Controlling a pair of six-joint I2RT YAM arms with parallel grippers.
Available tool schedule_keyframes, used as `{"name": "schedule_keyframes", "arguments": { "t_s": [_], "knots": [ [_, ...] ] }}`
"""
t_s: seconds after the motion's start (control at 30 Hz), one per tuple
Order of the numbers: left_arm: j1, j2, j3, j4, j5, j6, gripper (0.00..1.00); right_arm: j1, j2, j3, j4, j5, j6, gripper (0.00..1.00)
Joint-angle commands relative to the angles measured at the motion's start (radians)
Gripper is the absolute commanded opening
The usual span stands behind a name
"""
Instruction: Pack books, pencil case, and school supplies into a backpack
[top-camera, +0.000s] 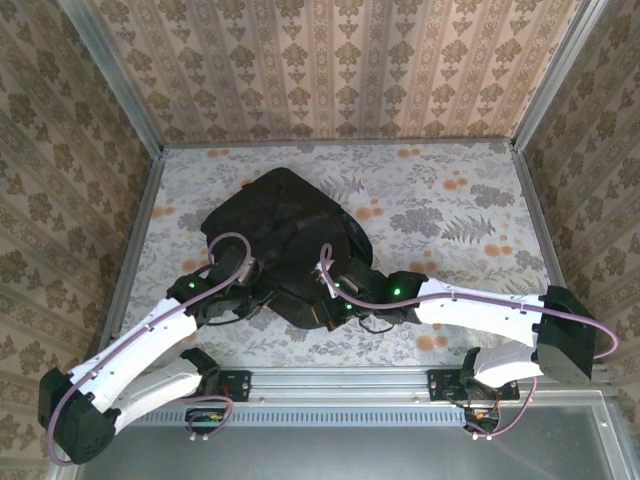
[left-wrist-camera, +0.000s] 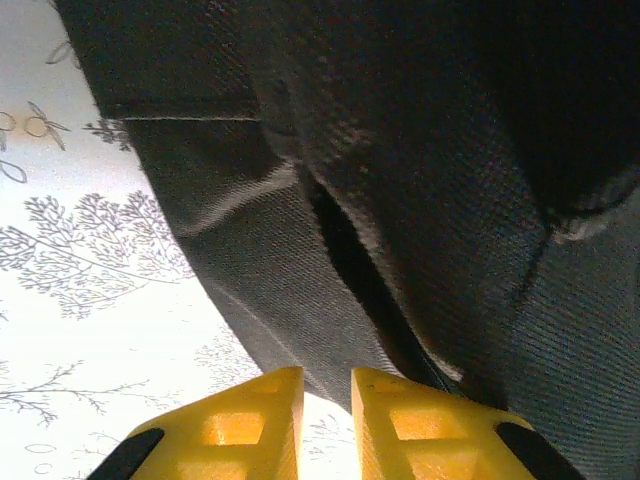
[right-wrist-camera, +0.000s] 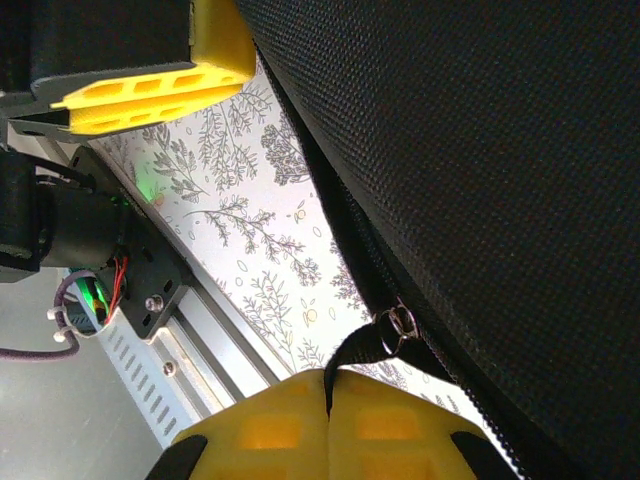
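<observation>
The backpack (top-camera: 285, 235) lies flat in the middle of the table (top-camera: 450, 200), a slumped, roughly diamond-shaped heap with one corner towards 12 o'clock and its near edge towards 6 o'clock, where both arms meet it. We judge it soft and limp all over. It is a coarse black woven cloth that folds and sags, so it gives no firm edge to push against, and a pull on one spot will likely drag the whole bag across the smooth printed tabletop. It looks light for its bulk, and what it may hold we cannot tell from outside.

The best holds, in our view, are the small stiff parts sewn into it. Seen from the right wrist, the right pincer (right-wrist-camera: 327, 400) is closed tight on the zip pull (right-wrist-camera: 352, 343), a thin black cord loop. The loop runs up towards 1 o'clock to a small metal ring (right-wrist-camera: 398, 320) on the zip (right-wrist-camera: 465, 405). The cord is narrow and could slip out, so a steady pull along the line of teeth seems wiser than a jerk.

The left pincer (left-wrist-camera: 326, 410) sits at about 7 o'clock on the bag. Its yellow tips stand a narrow gap apart with nothing between them, just at the cloth's lower hem. Above them, towards 12 o'clock, a dark slit (left-wrist-camera: 350, 265) opens between two layers of twill. A seam or a fold beside that slit is where we would pinch to brace the bag against the pull on the zip.
</observation>
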Motion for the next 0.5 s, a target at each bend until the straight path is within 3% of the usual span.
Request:
{"name": "schedule_keyframes", "arguments": {
  "t_s": [0.0, 0.47],
  "knots": [
    [-0.026, -0.019, -0.005, 0.068, -0.021, -0.061, 0.21, -0.005, -0.008, -0.019, 0.056, -0.032, 0.009, 0.0],
    [-0.118, 0.003, 0.027, 0.132, -0.047, -0.112, 0.26, -0.02, -0.019, -0.048, 0.076, -0.042, 0.01, 0.0]
  ]
}}
